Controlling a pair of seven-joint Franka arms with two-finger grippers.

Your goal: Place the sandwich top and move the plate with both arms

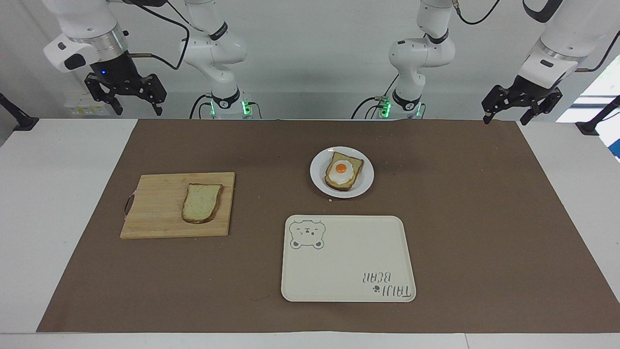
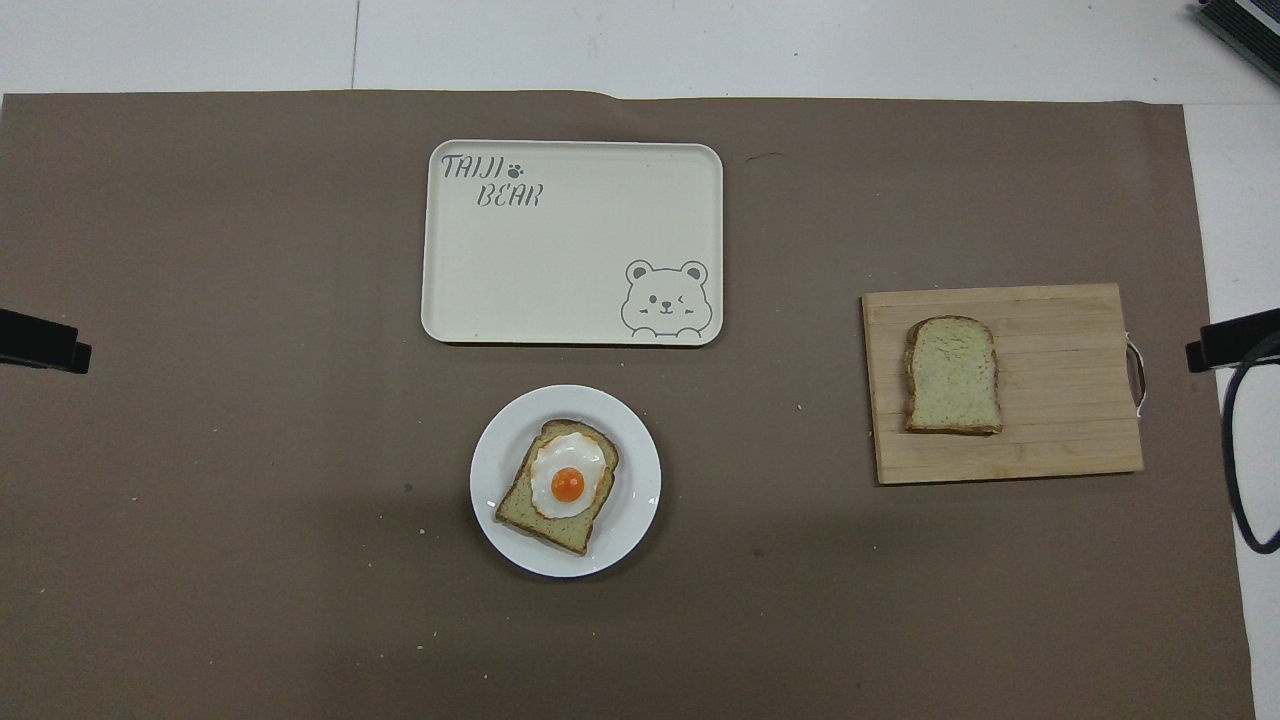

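Note:
The sandwich top, a plain speckled bread slice, lies flat on a wooden cutting board toward the right arm's end of the table. The small white plate sits mid-table and carries a bread slice with a fried egg. My right gripper hangs open and empty high over the table's robot-side edge, well apart from the board. My left gripper hangs open and empty over the same edge at the left arm's end. Both arms wait.
A cream rectangular tray with a bear drawing lies farther from the robots than the plate, with nothing on it. A brown mat covers the table under everything. A few crumbs dot the mat near the plate.

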